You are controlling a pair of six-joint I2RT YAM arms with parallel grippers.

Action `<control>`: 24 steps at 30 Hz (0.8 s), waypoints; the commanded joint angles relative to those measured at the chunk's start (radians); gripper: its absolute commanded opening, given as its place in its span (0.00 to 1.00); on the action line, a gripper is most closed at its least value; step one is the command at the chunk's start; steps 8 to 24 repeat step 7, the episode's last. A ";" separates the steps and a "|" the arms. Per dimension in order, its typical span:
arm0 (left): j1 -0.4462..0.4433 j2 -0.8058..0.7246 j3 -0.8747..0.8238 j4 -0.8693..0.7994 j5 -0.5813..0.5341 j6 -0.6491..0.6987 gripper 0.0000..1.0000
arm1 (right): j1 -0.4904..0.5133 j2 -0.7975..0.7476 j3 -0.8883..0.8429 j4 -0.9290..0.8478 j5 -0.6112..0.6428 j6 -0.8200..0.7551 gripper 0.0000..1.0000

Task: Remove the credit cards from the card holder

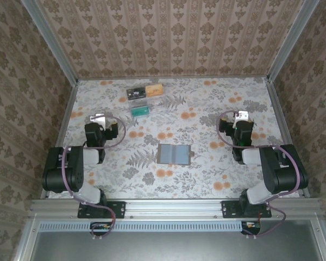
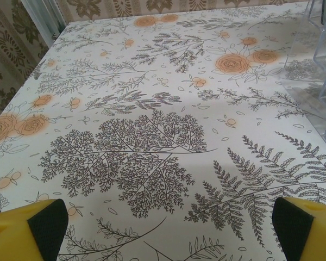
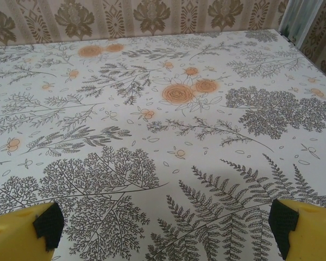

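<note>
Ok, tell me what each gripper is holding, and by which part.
Nothing is held. The left gripper and right gripper are both open above the table; the card holder lies untouched between them.

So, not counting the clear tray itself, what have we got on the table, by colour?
card holder, grey: 1
black item: 1
tan item: 1
green item: 1
Total: 4
</note>
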 commanded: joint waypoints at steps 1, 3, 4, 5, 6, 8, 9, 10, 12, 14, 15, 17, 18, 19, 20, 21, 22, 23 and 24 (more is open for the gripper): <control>-0.007 -0.004 0.004 0.034 0.008 0.020 1.00 | 0.000 0.004 -0.005 0.038 -0.019 -0.017 1.00; -0.006 -0.001 0.008 0.027 0.021 0.021 1.00 | 0.000 0.005 -0.005 0.038 -0.019 -0.017 1.00; -0.001 -0.003 0.008 0.025 0.030 0.019 1.00 | 0.000 0.004 -0.005 0.039 -0.020 -0.017 1.00; -0.003 -0.001 0.007 0.027 0.031 0.021 1.00 | 0.000 0.004 -0.005 0.039 -0.019 -0.017 1.00; -0.003 -0.002 0.007 0.029 0.029 0.020 1.00 | 0.000 0.004 -0.005 0.039 -0.019 -0.017 1.00; -0.002 -0.003 0.007 0.029 0.028 0.021 1.00 | 0.000 0.004 -0.005 0.039 -0.020 -0.017 1.00; -0.002 -0.003 0.007 0.029 0.028 0.021 1.00 | 0.000 0.004 -0.005 0.039 -0.020 -0.017 1.00; -0.002 -0.003 0.007 0.029 0.028 0.021 1.00 | 0.000 0.004 -0.005 0.039 -0.020 -0.017 1.00; -0.002 -0.003 0.007 0.029 0.028 0.021 1.00 | 0.000 0.004 -0.005 0.039 -0.020 -0.017 1.00; -0.002 -0.003 0.007 0.029 0.028 0.021 1.00 | 0.000 0.004 -0.005 0.039 -0.020 -0.017 1.00; -0.002 -0.003 0.007 0.029 0.028 0.021 1.00 | 0.000 0.004 -0.005 0.039 -0.020 -0.017 1.00; -0.002 -0.003 0.007 0.029 0.028 0.021 1.00 | 0.000 0.004 -0.005 0.039 -0.020 -0.017 1.00; -0.002 -0.003 0.007 0.029 0.028 0.021 1.00 | 0.000 0.004 -0.005 0.039 -0.020 -0.017 1.00; -0.002 -0.003 0.007 0.029 0.028 0.021 1.00 | 0.000 0.004 -0.005 0.039 -0.020 -0.017 1.00; -0.002 -0.003 0.007 0.029 0.028 0.021 1.00 | 0.000 0.004 -0.005 0.039 -0.020 -0.017 1.00; -0.002 -0.003 0.007 0.029 0.028 0.021 1.00 | 0.000 0.004 -0.005 0.039 -0.020 -0.017 1.00; -0.002 -0.003 0.007 0.029 0.028 0.021 1.00 | 0.000 0.004 -0.005 0.039 -0.020 -0.017 1.00; -0.002 -0.003 0.007 0.029 0.028 0.021 1.00 | 0.000 0.004 -0.005 0.039 -0.020 -0.017 1.00; -0.002 -0.003 0.007 0.029 0.028 0.021 1.00 | 0.000 0.004 -0.005 0.039 -0.020 -0.017 1.00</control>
